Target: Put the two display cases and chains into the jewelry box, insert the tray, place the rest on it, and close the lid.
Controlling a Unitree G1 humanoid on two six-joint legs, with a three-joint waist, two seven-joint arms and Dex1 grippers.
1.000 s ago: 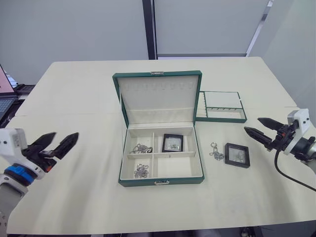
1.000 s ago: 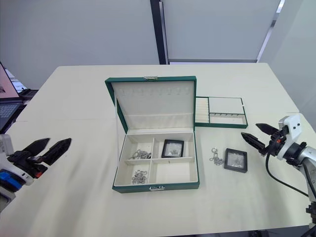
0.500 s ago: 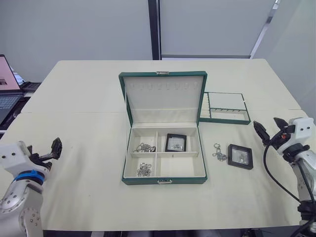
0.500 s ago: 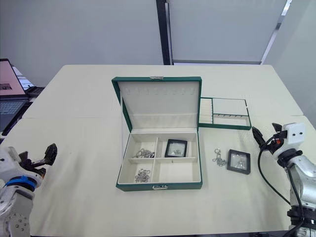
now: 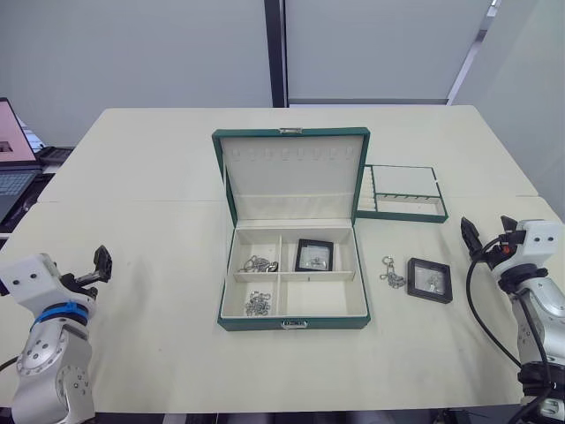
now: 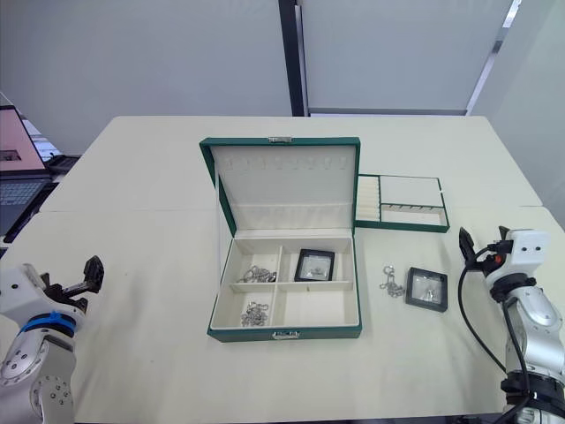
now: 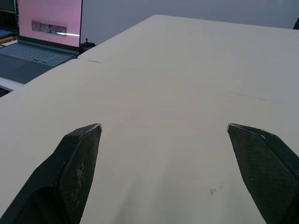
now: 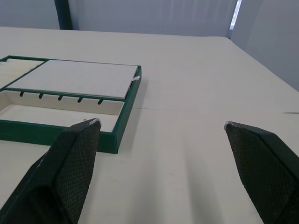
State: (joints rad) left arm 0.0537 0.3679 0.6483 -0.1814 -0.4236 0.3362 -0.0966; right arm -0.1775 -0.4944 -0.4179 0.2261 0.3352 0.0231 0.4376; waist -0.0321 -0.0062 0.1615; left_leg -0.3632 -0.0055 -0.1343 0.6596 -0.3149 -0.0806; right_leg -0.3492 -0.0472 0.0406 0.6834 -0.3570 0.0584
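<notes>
Remaining display case point(image 5: 429, 279) lies flat on the table, window up, just right of the jewelry box point(image 5: 292, 300), loose chain point(image 5: 389, 273) between them; the box's long axis runs left-right, clasp toward the robot, lid point(image 5: 292, 173) upright so the compartments are reachable. Right gripper point(image 5: 485, 237) is nearest, spread wide and empty beyond the case, so likely the one to pick it; left gripper point(image 5: 100, 263) also wide, empty, well apart.

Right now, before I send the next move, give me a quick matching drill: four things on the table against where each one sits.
Things:
1. display case with the box around it
2. second display case
3. loose chain
4. tray

Places:
A. on the table beside the raised lid, on its right
B. far right compartment of the jewelry box
C. bare table between the box and the outer case
D. bare table right of the box, nearest the right pincer

Pairs: 1-B, 2-D, 3-C, 4-A
</notes>
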